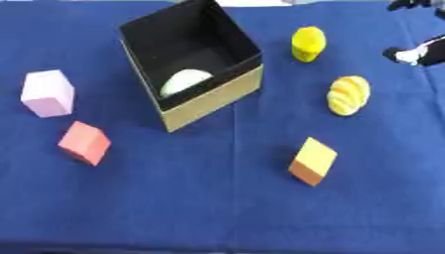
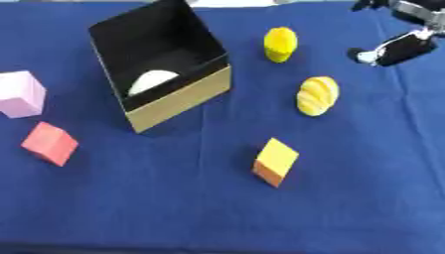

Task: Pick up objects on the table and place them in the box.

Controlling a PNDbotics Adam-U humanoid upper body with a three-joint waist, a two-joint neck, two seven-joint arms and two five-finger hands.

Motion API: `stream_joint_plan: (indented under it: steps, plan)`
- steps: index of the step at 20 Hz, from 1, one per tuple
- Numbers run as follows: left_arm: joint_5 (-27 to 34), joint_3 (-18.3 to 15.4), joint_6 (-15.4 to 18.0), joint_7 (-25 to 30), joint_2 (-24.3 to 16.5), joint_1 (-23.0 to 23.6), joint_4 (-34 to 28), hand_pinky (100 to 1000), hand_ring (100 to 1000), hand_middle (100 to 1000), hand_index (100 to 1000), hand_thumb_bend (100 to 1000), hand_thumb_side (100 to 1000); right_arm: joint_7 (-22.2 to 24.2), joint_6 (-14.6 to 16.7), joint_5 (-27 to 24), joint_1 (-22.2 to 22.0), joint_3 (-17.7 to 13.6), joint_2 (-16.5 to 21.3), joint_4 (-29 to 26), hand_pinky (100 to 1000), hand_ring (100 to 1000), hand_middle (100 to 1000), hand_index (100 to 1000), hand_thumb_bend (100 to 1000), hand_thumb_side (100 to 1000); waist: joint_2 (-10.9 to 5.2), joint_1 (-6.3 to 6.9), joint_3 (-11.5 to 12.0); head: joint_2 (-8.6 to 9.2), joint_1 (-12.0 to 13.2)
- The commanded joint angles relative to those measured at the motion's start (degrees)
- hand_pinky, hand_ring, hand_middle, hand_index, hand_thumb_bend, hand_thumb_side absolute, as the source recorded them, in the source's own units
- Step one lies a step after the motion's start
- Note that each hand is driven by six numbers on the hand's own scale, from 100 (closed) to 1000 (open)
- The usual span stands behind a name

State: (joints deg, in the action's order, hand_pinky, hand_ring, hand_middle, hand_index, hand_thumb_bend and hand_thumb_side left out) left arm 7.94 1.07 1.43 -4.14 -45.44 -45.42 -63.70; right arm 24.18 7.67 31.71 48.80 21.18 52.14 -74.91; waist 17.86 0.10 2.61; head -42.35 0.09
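The right hand [image 2: 396, 47] is moving at the far right of the desk [image 2: 174, 208]; I cannot tell its fingers. 1 white thing [image 1: 184, 82] sits in the box [image 1: 213, 96], 5 toys lie outside, ready to grab

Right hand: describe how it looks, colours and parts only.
The right hand shows at the upper right corner: mostly black, blocky segments with a white tip on one finger and a silver-grey piece above it. No cables or markings can be made out. The left hand is out of view.
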Motion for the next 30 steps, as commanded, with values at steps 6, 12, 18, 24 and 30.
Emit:
stream_joint_plan:
  steps: [6,12,18,24,30]
  plan:
    - [0.21,-0.29,0.19,0.11,-3.80,0.90,-3.96,864,773,765,931,195,850,7.93,0.28,1.11,3.28,-3.72,0.67,-2.04,889,878,837,873,416,292,-0.94,-0.16,0.12,0.12,-0.57]
    - [3.66,-1.06,0.80,-0.45,-3.95,4.53,-10.04,863,771,760,930,196,844,8.73,-1.88,0.19,6.06,-3.95,-1.80,-1.11,882,871,832,874,414,282,-0.63,-0.22,0.73,0.48,-1.76]
    - [8.72,-3.60,5.79,-1.56,-3.66,11.25,-19.12,863,770,761,932,212,817,7.93,-2.21,2.40,10.28,-3.87,-6.32,3.21,879,870,836,879,409,283,0.46,-0.58,2.54,1.27,-4.62]
    - [12.15,-6.38,10.11,-4.93,-2.34,18.39,-28.39,863,770,761,933,224,807,6.51,-1.53,5.98,12.45,-4.63,-9.76,8.21,879,874,844,885,412,285,1.73,-0.85,4.68,1.98,-7.50]
    - [12.17,-7.91,7.27,-7.69,-1.47,22.15,-38.54,863,772,761,933,228,799,5.31,-1.21,7.86,12.44,-5.97,-11.05,11.52,877,875,849,889,409,290,2.87,-1.19,6.46,3.70,-8.98]
